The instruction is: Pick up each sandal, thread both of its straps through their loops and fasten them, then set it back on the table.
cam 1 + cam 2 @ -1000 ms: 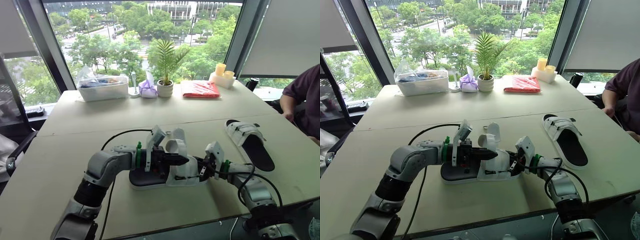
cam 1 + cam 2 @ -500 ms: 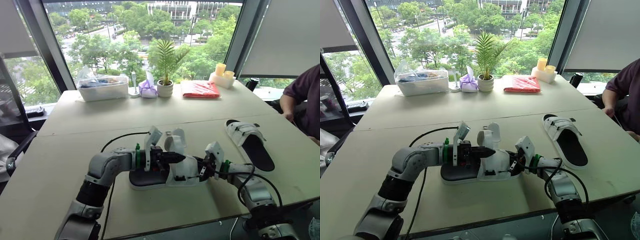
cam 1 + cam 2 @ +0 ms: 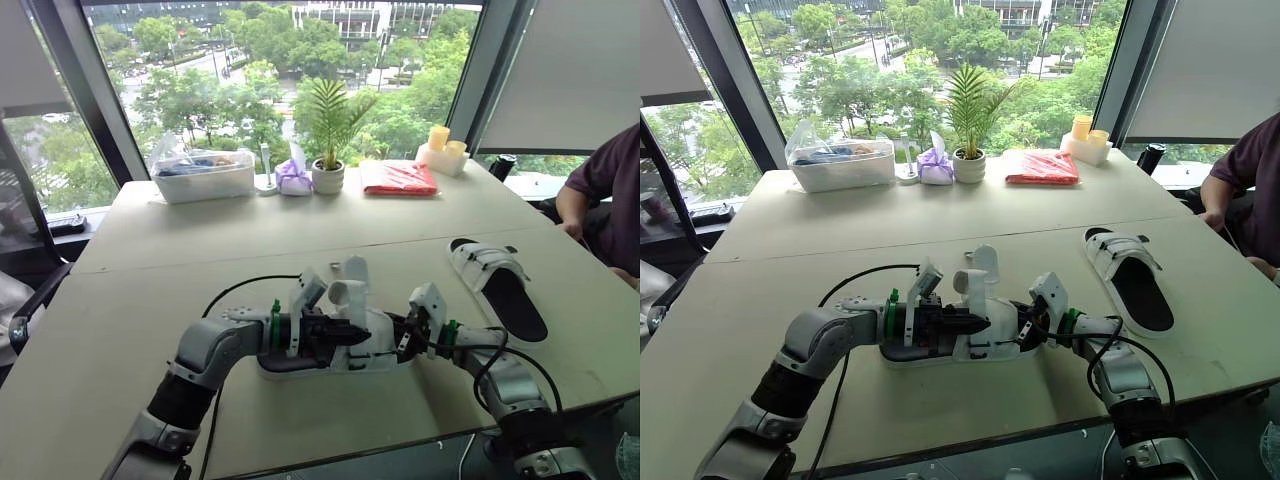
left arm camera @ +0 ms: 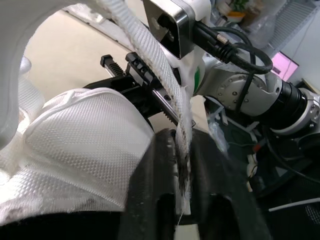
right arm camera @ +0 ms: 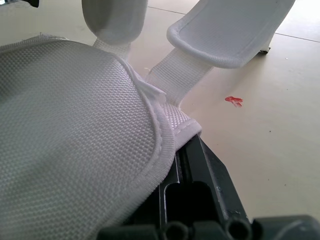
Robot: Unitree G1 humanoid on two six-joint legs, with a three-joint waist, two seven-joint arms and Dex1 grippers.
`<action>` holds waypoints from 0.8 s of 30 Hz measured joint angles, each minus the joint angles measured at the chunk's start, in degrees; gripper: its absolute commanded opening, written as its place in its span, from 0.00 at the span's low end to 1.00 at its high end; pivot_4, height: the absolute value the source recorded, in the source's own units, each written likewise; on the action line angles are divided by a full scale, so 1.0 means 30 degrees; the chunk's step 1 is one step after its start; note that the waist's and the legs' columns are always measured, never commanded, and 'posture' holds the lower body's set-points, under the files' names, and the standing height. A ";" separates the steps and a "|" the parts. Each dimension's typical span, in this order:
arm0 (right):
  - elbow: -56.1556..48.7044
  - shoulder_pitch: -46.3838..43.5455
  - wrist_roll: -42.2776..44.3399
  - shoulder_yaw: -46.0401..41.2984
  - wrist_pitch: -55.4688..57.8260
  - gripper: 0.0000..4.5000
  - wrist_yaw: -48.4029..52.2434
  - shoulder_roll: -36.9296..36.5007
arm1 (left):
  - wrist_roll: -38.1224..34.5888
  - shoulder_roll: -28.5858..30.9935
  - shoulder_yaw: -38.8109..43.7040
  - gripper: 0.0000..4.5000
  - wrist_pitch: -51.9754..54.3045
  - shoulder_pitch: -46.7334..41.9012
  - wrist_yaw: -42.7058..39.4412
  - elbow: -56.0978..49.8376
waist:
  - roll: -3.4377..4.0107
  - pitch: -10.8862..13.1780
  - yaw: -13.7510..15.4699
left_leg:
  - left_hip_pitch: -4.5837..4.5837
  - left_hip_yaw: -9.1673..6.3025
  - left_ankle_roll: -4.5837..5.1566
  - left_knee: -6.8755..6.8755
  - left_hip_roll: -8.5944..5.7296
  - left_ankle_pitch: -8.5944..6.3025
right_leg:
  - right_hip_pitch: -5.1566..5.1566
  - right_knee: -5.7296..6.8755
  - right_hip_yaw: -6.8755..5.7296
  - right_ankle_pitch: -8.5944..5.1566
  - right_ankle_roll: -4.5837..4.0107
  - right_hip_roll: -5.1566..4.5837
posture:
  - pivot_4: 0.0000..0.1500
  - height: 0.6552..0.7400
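One sandal point(image 3: 322, 352), white mesh upper on a dark sole, lies on the table point(image 3: 120, 330) in front of me, its two straps point(image 3: 348, 290) curling upward. My left gripper point(image 3: 356, 335) reaches over it from the left. In the left wrist view this gripper point(image 4: 183, 165) is shut on the edge of a white woven strap point(image 4: 150, 55). My right gripper point(image 3: 394, 339) meets the sandal from the right and is shut on the rim of its mesh upper point(image 5: 80, 125). A second sandal point(image 3: 497, 285) lies flat at the right of the table, its straps across it.
Along the far edge stand a clear plastic tub point(image 3: 205, 175), a purple pouch point(image 3: 295, 178), a potted palm point(image 3: 328, 172), a red packet point(image 3: 400, 178) and yellow cups point(image 3: 445, 150). A person's arm point(image 3: 600, 190) rests at the table's right side.
My left gripper has dropped lower with the strap, bringing it closer to the sandal's upper. The sandal still lies on the table. The right gripper has kept its hold.
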 measured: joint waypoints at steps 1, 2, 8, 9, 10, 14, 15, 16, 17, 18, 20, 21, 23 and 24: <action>0.0002 0.0000 -0.0001 0.0000 -0.0008 0.00 -0.0007 0.0000 | -0.0014 0.0009 0.0076 0.53 -0.0003 0.0016 0.0011 -0.0176 | 0.0000 0.0000 -0.0003 | -0.0001 0.0000 0.0000 0.0001 0.0000 0.0000 | 0.0001 -0.0001 0.0000 0.0000 -0.0001 0.0000 | 1.00 0.99; 0.0005 -0.0004 -0.0001 0.0006 -0.0014 0.00 -0.0007 -0.0001 | -0.0027 0.0092 0.0132 0.63 -0.0009 0.0072 0.0039 -0.0566 | 0.0000 0.0000 -0.0005 | -0.0001 0.0000 -0.0001 0.0000 0.0000 0.0000 | 0.0001 -0.0003 0.0001 0.0000 -0.0001 0.0000 | 1.00 0.99; -0.0015 0.0025 0.0010 0.0074 -0.0094 0.00 0.0049 -0.0032 | -0.0191 0.2563 0.1211 0.63 -0.0275 0.2784 0.0353 -0.4526 | 0.0001 0.0000 0.0005 | 0.0028 0.0000 -0.0040 -0.0020 0.0005 -0.0024 | -0.0003 -0.0007 0.0001 -0.0002 -0.0006 -0.0005 | 1.00 0.99; -0.0005 0.0026 0.0010 0.0071 -0.0096 0.00 0.0054 -0.0042 | -0.0481 0.2905 0.1498 0.63 -0.0106 0.3257 0.0342 -0.5017 | 0.0001 0.0000 0.0011 | 0.0027 -0.0001 -0.0040 -0.0019 0.0005 -0.0024 | 0.0000 -0.0010 0.0001 -0.0003 -0.0006 -0.0004 | 1.00 0.99; 0.0015 0.0012 0.0010 0.0082 -0.0096 0.00 0.0082 -0.0058 | -0.0774 0.3425 0.1714 0.63 0.0100 0.3856 0.0285 -0.5651 | -0.0001 -0.0001 0.0012 | 0.0027 0.0000 -0.0040 -0.0020 0.0005 -0.0025 | 0.0001 -0.0015 0.0001 -0.0004 -0.0007 -0.0004 | 1.00 0.99; 0.0163 -0.0062 0.0011 0.0057 -0.0109 0.00 0.0266 -0.0143 | -0.0777 0.5727 0.1243 0.63 0.0267 0.6504 -0.0436 -0.7501 | 0.0000 -0.0001 0.0054 | 0.0035 0.0001 -0.0042 -0.0038 0.0004 -0.0027 | -0.0002 -0.0031 0.0003 -0.0007 -0.0012 -0.0005 | 1.00 0.99; 0.0252 -0.0114 0.0011 0.0049 -0.0109 0.00 0.0277 -0.0149 | -0.0613 0.5638 0.0996 0.63 0.0103 0.6706 -0.0376 -0.7496 | -0.0002 -0.0002 0.0069 | 0.0035 0.0000 -0.0041 -0.0033 0.0004 -0.0027 | 0.0000 -0.0033 0.0003 -0.0007 -0.0013 -0.0005 | 1.00 0.99; 0.0382 -0.0190 0.0011 0.0048 -0.0109 0.00 0.0296 -0.0148 | -0.0402 0.5367 0.0649 0.63 -0.0116 0.6738 -0.0247 -0.7491 | -0.0015 -0.0009 0.0076 | 0.0031 0.0000 -0.0040 -0.0031 0.0004 -0.0027 | 0.0013 -0.0038 0.0003 -0.0006 -0.0016 -0.0005 | 1.00 0.99; 0.0477 -0.0255 0.0011 0.0054 -0.0109 0.00 0.0313 -0.0136 | -0.0255 0.4997 0.0414 0.63 -0.0398 0.6723 -0.0117 -0.7476 | -0.0017 -0.0011 0.0069 | 0.0030 0.0000 -0.0039 -0.0028 0.0004 -0.0028 | 0.0029 -0.0039 0.0005 -0.0005 -0.0018 -0.0005 | 1.00 0.99; 0.0563 -0.0330 0.0011 0.0094 -0.0108 0.00 0.0353 -0.0114 | -0.0029 0.4715 0.0035 0.63 -0.0719 0.6675 0.0003 -0.7446 | -0.0023 -0.0014 0.0048 | 0.0028 0.0001 -0.0039 -0.0029 0.0004 -0.0028 | 0.0029 -0.0039 0.0005 -0.0005 -0.0018 -0.0004 | 1.00 0.99; 0.0579 -0.0360 0.0011 0.0107 -0.0108 0.00 0.0454 -0.0122 | 0.0624 0.3963 -0.0582 0.63 -0.1443 0.6320 0.0241 -0.6740 | -0.0021 -0.0015 0.0059 | 0.0040 0.0000 -0.0039 -0.0037 0.0004 -0.0028 | 0.0022 -0.0036 0.0003 -0.0007 -0.0017 -0.0004 | 1.00 0.99; 0.0574 -0.0380 0.0011 0.0122 -0.0108 0.00 0.0495 -0.0121 | 0.0946 0.3552 -0.0910 0.63 -0.1753 0.5989 0.0364 -0.6149 | -0.0028 -0.0016 0.0055 | 0.0039 0.0000 -0.0039 -0.0039 0.0005 -0.0028 | 0.0009 -0.0037 0.0002 -0.0007 -0.0017 -0.0004 | 1.00 0.99; 0.0542 -0.0405 0.0012 0.0160 -0.0108 0.00 0.0587 -0.0120 | 0.1456 0.3021 -0.1415 0.63 -0.2188 0.5445 0.0435 -0.5321 | -0.0027 -0.0016 0.0019 | 0.0038 0.0000 -0.0040 -0.0045 0.0005 -0.0028 | -0.0005 -0.0039 0.0003 -0.0007 -0.0016 -0.0004 | 1.00 0.99; 0.0522 -0.0404 0.0012 0.0163 -0.0107 0.00 0.0630 -0.0122 | 0.1629 0.2928 -0.1587 0.63 -0.2349 0.5315 0.0414 -0.5100 | -0.0027 -0.0016 0.0008 | 0.0039 0.0000 -0.0048 -0.0049 0.0006 -0.0032 | -0.0010 -0.0041 0.0003 -0.0007 -0.0017 -0.0005 | 1.00 0.99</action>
